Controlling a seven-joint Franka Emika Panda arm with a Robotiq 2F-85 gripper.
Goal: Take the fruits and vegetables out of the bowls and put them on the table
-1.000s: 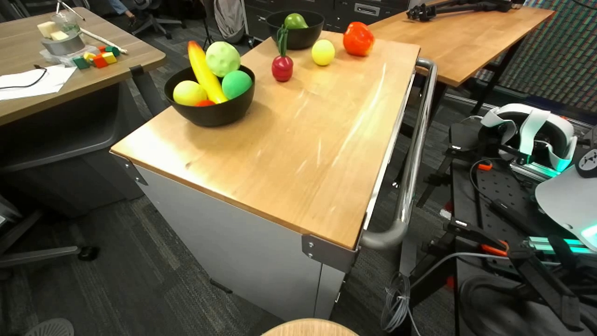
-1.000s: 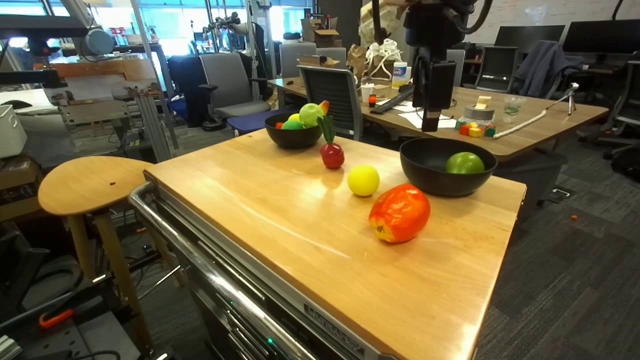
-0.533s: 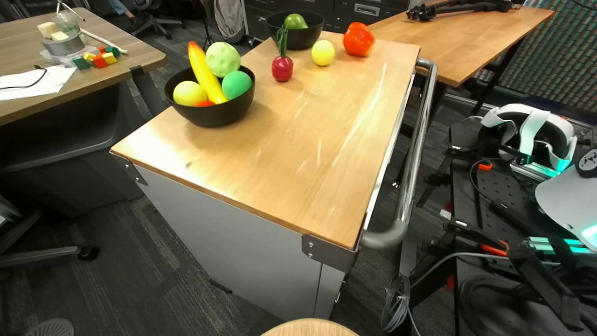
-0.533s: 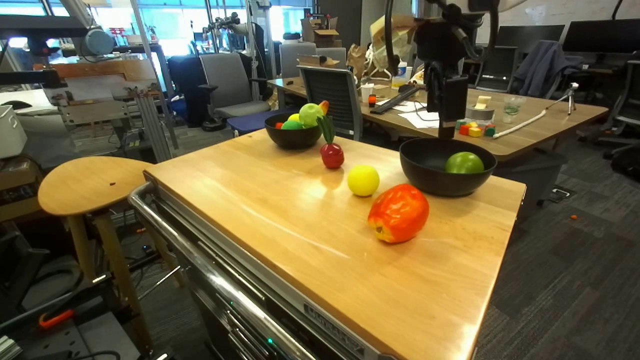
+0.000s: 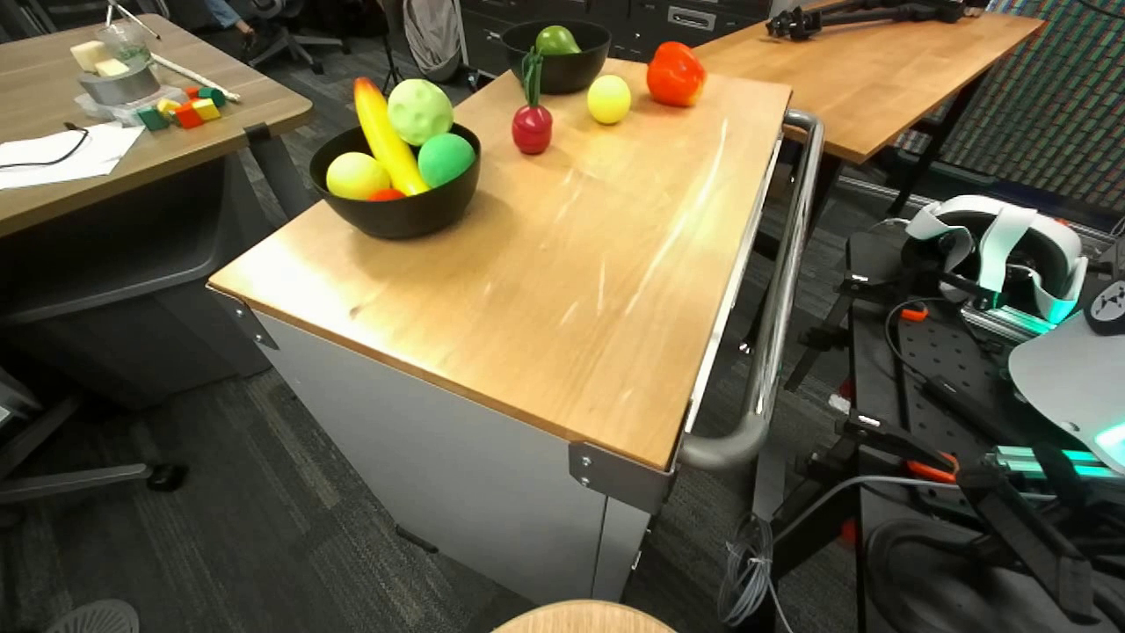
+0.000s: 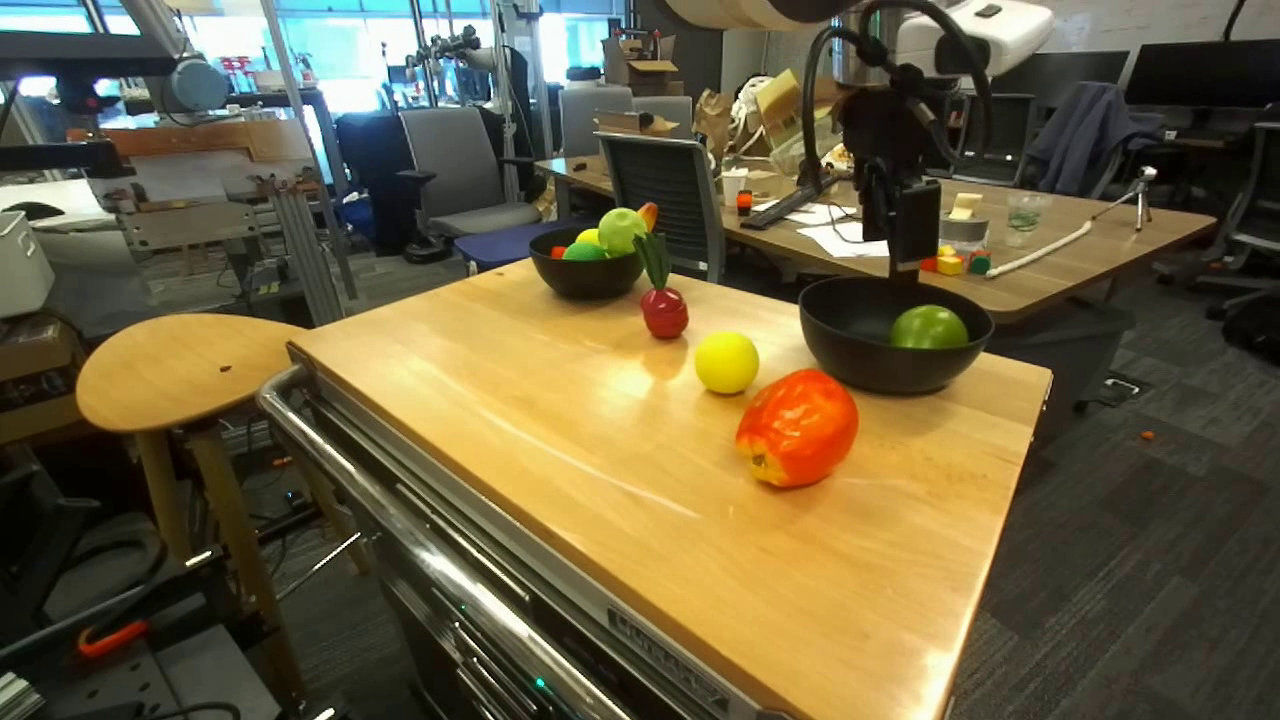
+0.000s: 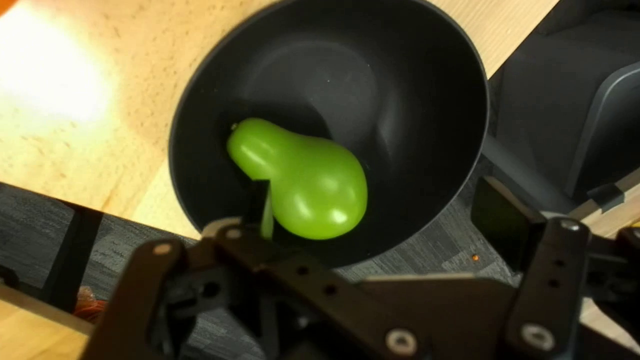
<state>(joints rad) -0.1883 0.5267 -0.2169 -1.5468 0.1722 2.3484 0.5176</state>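
A green pear-shaped fruit (image 7: 320, 185) lies in a black bowl (image 7: 425, 125) in the wrist view. My gripper (image 7: 382, 210) stands open above that bowl; its left finger overlaps the fruit's edge in view, and nothing is held. In an exterior view the gripper (image 6: 903, 275) hangs at the bowl's far rim. The second black bowl (image 5: 400, 215) holds a banana (image 5: 387, 145), a pale green fruit (image 5: 420, 110), a green ball (image 5: 446, 160), a yellow one (image 5: 354, 176) and an orange-red piece (image 5: 385, 194). On the table (image 6: 560, 440) rest a red radish-like vegetable (image 6: 664, 312), yellow ball (image 6: 727, 362) and red-orange fruit (image 6: 799, 428).
A metal bar handle (image 5: 795, 237) runs along one table side. Beyond the bowls stands a desk (image 6: 1090, 225) with paper, tape and small colored blocks. A round wooden stool (image 6: 190, 365) is beside the table.
My gripper has moved down and to the right in an exterior view, toward the bowl with the green fruit. It has stayed open, and the fruits and bowls look the same.
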